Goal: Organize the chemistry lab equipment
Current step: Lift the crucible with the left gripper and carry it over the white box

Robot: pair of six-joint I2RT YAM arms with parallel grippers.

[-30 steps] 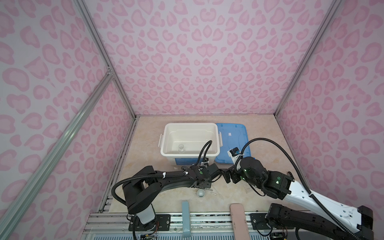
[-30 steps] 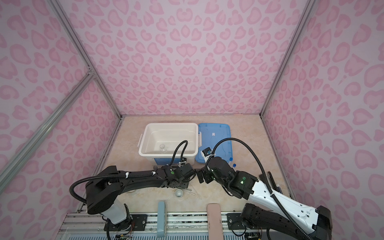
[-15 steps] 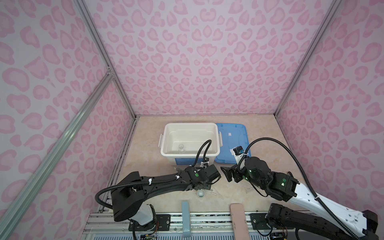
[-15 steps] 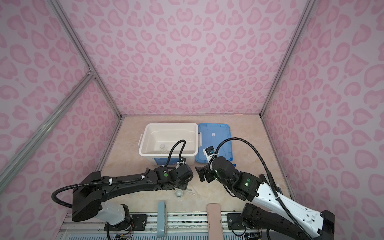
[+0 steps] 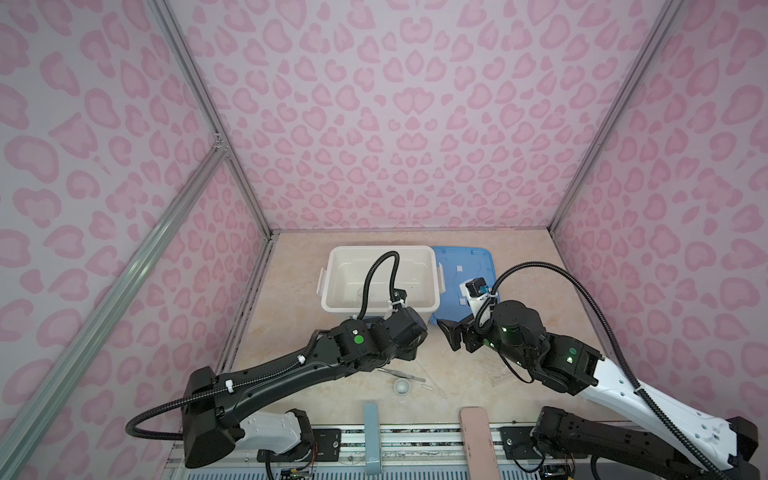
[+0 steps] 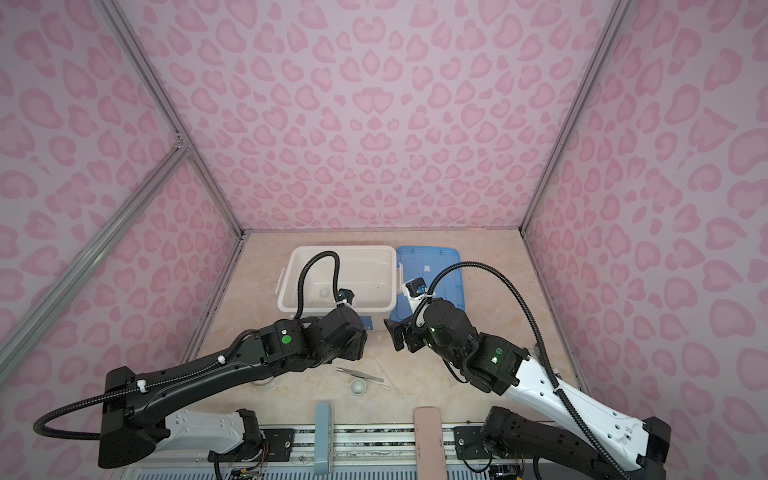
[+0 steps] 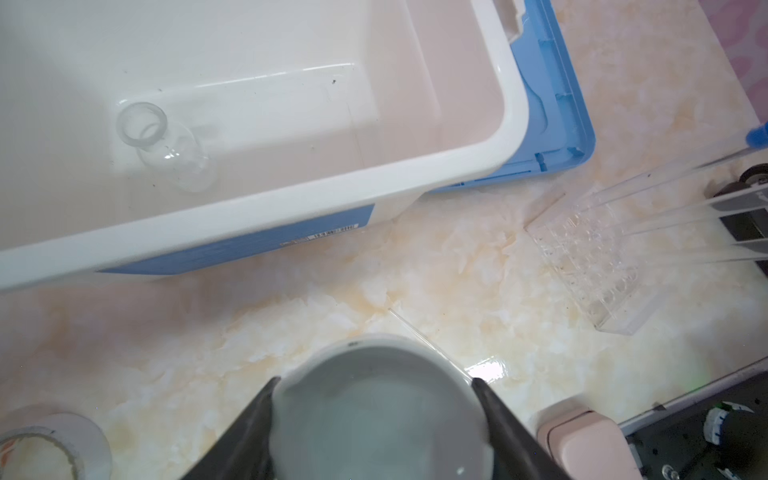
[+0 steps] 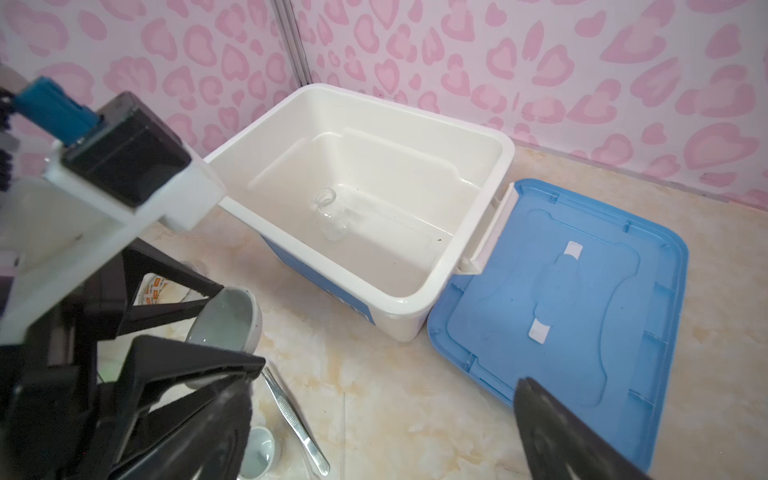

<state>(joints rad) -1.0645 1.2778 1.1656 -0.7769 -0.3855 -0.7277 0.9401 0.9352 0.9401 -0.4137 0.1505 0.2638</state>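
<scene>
Between the left claw's (image 7: pixel 374 388) fingers sits one white round dish (image 7: pixel 376 419), clamped across its rim with both fingers touching it. From the right wrist view I see it tilted, hollow turned toward the right claw (image 5: pixel 449 337). Right claw is spread wide and empty, facing the left claw, near it but apart.

Just beyond both claws is the white tub (image 5: pixel 382 248) on the worktop (image 5: pixel 291 332). Only a tiny clear glass flask (image 7: pixel 166 145) is inside, on the tub floor. It looks mouth-up, but I can't swear to it. Blue lid (image 5: pixel 473 259) lies flat beside the tub on the right claw's side, touching it.

On the near side of the left claw, on the worktop, is a second white dish (image 5: pixel 402 386), hollow up. Metal tweezers (image 5: pixel 401 372) lie flat just beside it, between it and the claw. Their long axis runs crosswise from the left arm's side toward the right arm's; I can't tell which end is the tips.

Clear rack (image 7: pixel 590 266) sits near the right arm. Long clear tubes (image 7: pixel 665 178) touch it and point away from it, one blue cap (image 7: pixel 758 135) showing.
</scene>
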